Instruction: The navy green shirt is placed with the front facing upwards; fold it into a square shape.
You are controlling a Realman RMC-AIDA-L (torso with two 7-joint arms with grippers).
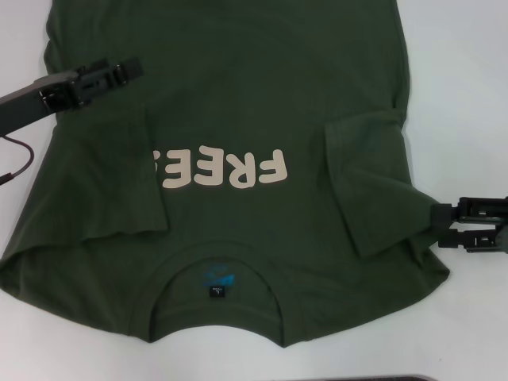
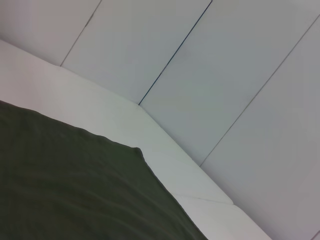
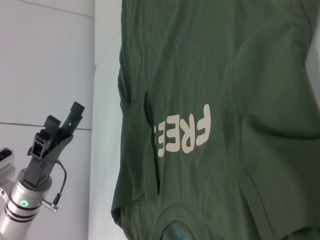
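The large dark olive-green short-sleeved cotton shirt (image 1: 230, 119) lay flat, front up, across the white table (image 1: 460, 71), filling most of the space before me, its collar toward me and its hem running off the far edge of the head view. The cream block letters (image 1: 226, 168) on the chest read upside down to me, and only "FREE" showed, because the sleeve on my left side (image 1: 95, 190) was folded in over the chest and covered the last mark. The sleeve on my right side (image 1: 369, 186) was folded inward too, lying as a flap on the body beside the letters. Inside the curved neckline sat the small black neck tag and a blue print.

My left gripper (image 1: 119, 73) hung over the shirt's left edge, far from the collar, its dark fingers wide open and nothing between them. The left wrist camera showed just a corner of the green cloth (image 2: 75, 190) on the white tabletop.

My right gripper (image 1: 444, 226) was at the shirt's right edge near the shoulder, its 2 fingers parted 1 above the other; I could not tell whether they were touching the fabric there. A dark strip (image 1: 357, 378) showed at the near edge of the table.
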